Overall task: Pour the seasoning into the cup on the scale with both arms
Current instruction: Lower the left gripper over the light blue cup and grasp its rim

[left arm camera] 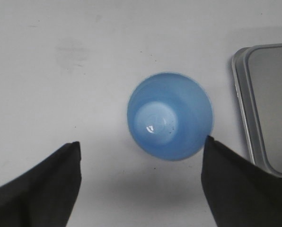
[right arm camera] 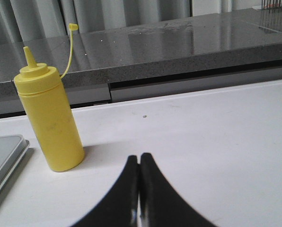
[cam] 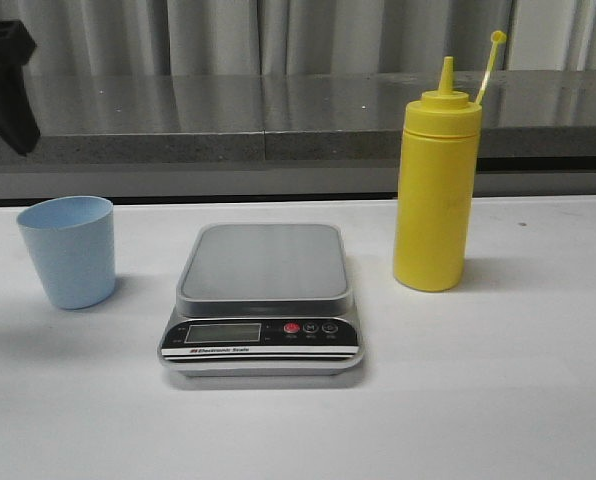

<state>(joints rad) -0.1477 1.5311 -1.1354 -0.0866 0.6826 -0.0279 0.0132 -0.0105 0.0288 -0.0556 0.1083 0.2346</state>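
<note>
The pale blue cup point(cam: 69, 250) stands upright and empty on the white table, left of the scale point(cam: 263, 295). The scale's platform is bare. The yellow seasoning bottle point(cam: 435, 195) stands right of the scale, nozzle open, cap dangling on its tether. My left gripper point(left arm camera: 142, 144) hovers above the cup point(left arm camera: 170, 115), jaws wide open and empty; only part of it shows at the front view's top left point(cam: 6, 75). My right gripper point(right arm camera: 139, 158) is shut and empty, low over the table, right of the bottle point(right arm camera: 50, 123). It is out of the front view.
A grey stone ledge point(cam: 298, 115) runs along the back of the table, with curtains behind. The scale's corner point(left arm camera: 264, 109) shows beside the cup in the left wrist view, and its edge point(right arm camera: 4, 156) beside the bottle in the right wrist view.
</note>
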